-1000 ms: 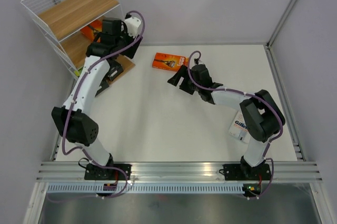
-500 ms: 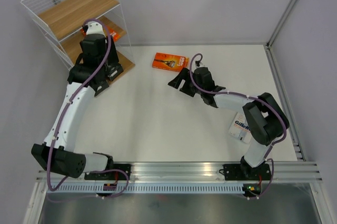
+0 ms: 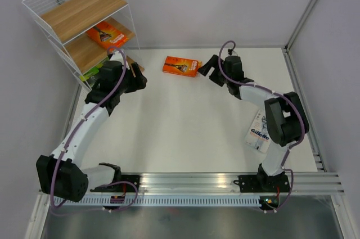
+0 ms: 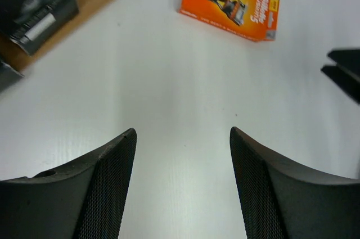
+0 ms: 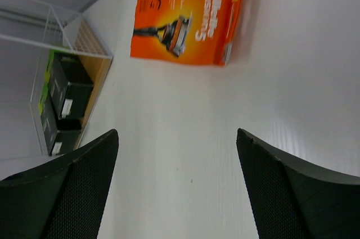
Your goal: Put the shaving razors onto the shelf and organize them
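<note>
**Item in hand:** orange pack, flat and face up on the table, near the back edge, well apart from the shelf.

**Right gripper**: jaws spread wide, nothing between them. It is just beside the pack's right end and pointed at it.

**Left gripper**: jaws apart and empty, well above the table beside the shelf's bottom tier.

**Step, as judged:** the right arm picks up the orange pack.
- The pack lies flat, so the fingers probably need to straddle its short width and close on the two long edges.
- The tips should come right down to the table before closing.
- Thin card may buckle, so a centred grip would likely keep it level for the carry.
- The left arm stands between pack and shelf, so a handover or a clear path is likely needed.

**Other stock:**
- shelved orange pack, on the middle tier.
- black packs, two with lime-green ends, side by side on the bottom tier.
- white pack, on the table at the right, partly under the right arm.

**Markings:**
- Orange pack: "Gillette" and "Fusion5" beside a razor picture; the smaller print is too small to read.
- White pack: "Gillette" in blue.
- Black packs: label text illegible.
</note>
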You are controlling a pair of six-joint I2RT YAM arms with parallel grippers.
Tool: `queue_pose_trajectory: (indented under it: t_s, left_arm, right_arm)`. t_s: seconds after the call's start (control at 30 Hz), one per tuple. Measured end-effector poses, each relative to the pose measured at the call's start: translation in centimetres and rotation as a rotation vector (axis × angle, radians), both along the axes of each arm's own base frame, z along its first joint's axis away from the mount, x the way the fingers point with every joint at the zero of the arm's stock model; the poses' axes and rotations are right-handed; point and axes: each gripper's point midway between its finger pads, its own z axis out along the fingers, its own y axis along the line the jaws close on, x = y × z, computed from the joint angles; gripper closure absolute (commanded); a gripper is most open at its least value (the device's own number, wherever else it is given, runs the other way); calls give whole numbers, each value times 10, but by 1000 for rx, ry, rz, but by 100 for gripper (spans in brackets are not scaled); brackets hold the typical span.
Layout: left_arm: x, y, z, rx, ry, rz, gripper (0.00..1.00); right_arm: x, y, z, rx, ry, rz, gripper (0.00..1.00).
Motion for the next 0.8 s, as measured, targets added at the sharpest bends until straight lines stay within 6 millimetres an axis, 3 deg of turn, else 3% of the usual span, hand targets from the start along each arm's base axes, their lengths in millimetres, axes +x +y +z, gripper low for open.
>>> queue_pose_trajectory:
  t_s: [0.17, 0.27, 0.37, 0.53, 0.57, 0.8]
  left_arm:
    - [-19, -19, -38, -66, 85, -65, 26]
    - [-30, -20, -49, -82, 112, -74, 25]
    - [-34, -22, -45, -105, 99, -75, 25]
    - [-33, -26, -40, -139, 82, -81, 25]
    - [-33, -27, -41, -143, 84, -83, 25]
    - [-33, -26, -48, -144, 93, -79, 25]
  right_arm:
    - [53, -23, -3, -10, -45, -47, 25]
    - [78, -30, -25, -7, -28, -54, 31]
    - [99, -31, -53, -14, 4, -55, 31]
    - [118, -24, -82, -34, 37, -43, 35]
    - [119, -23, -85, -37, 42, -42, 40]
    - [130, -18, -88, -25, 31, -48, 46]
